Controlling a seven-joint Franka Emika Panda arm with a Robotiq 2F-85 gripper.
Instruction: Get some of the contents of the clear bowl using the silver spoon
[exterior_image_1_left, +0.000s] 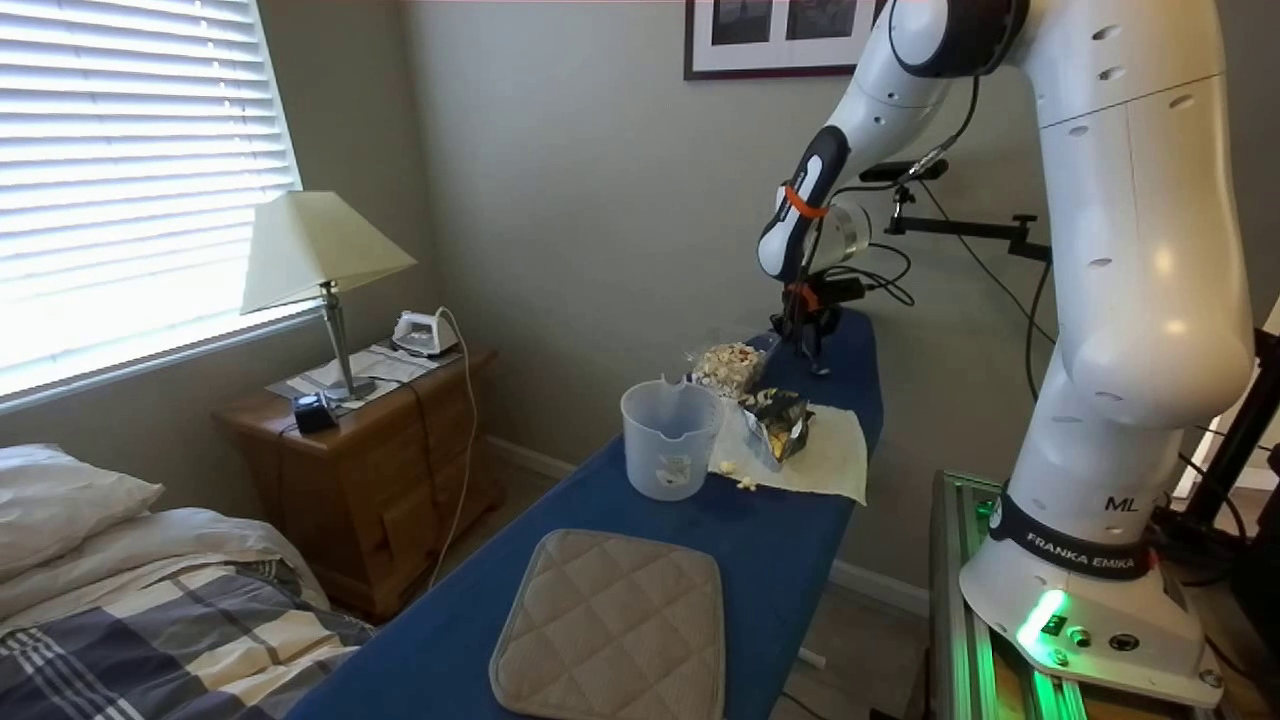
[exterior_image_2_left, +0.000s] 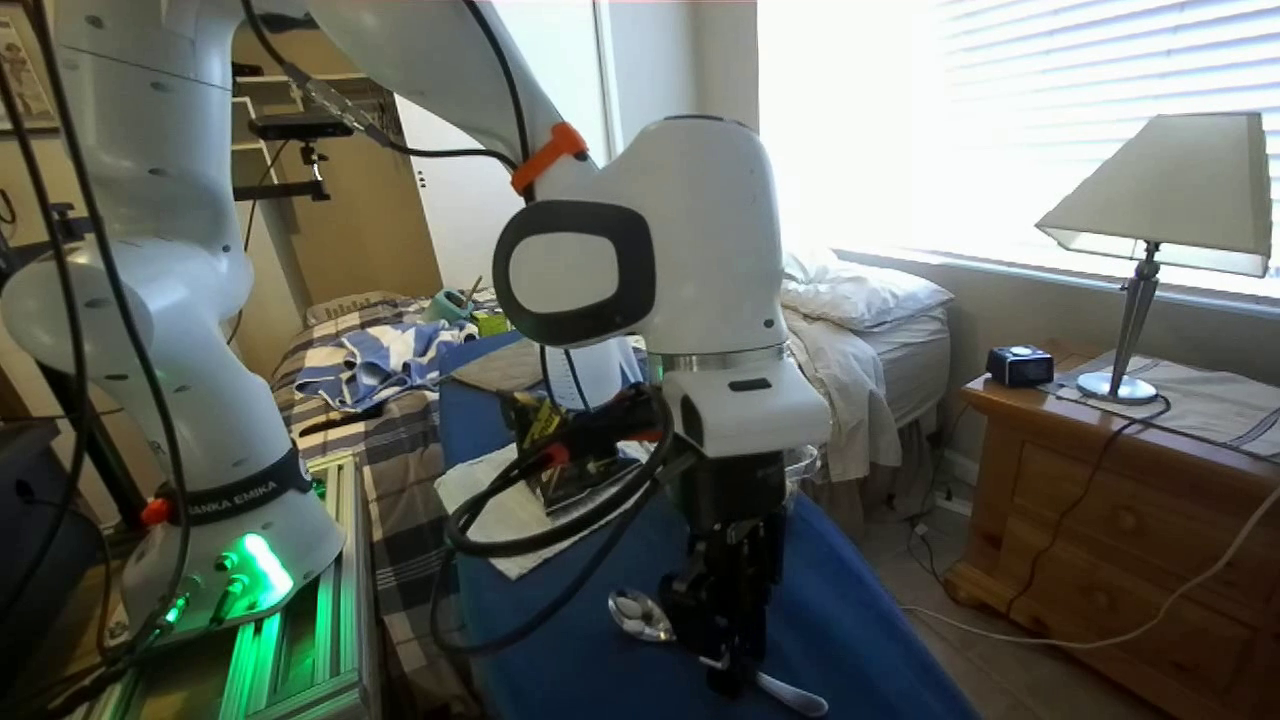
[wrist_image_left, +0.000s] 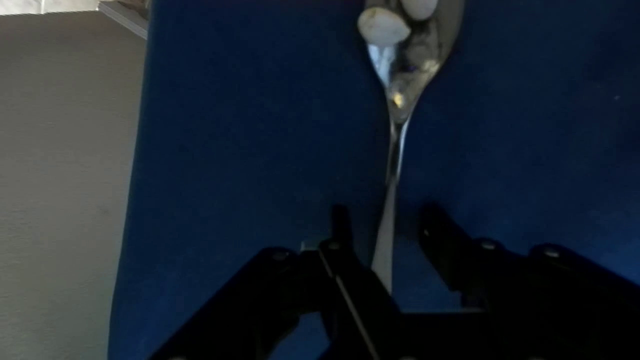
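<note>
The silver spoon (wrist_image_left: 404, 92) lies on the blue board, its bowl cut off by the top of the wrist view. Two pale oval pieces (wrist_image_left: 383, 27) show in the spoon's bowl. The spoon (exterior_image_2_left: 641, 615) also shows in an exterior view, its handle passing behind the fingers. My gripper (wrist_image_left: 385, 209) is open, low over the board, with a finger on each side of the handle and a gap at the right finger. The clear bowl (exterior_image_1_left: 766, 347) with its tan-yellowish contents (exterior_image_1_left: 729, 366) stands beside the gripper (exterior_image_1_left: 803, 350). In an exterior view the bowl (exterior_image_2_left: 804, 462) is mostly hidden behind the gripper (exterior_image_2_left: 735, 675).
A translucent cup (exterior_image_1_left: 672, 445) stands near the bowl. A shiny foil bag (exterior_image_1_left: 782, 420) lies on a pale cloth (exterior_image_1_left: 842, 455) with a few loose pieces. A quilted beige pad (exterior_image_1_left: 615, 620) lies on the narrow blue board (exterior_image_1_left: 460, 640). The board's edge shows left in the wrist view.
</note>
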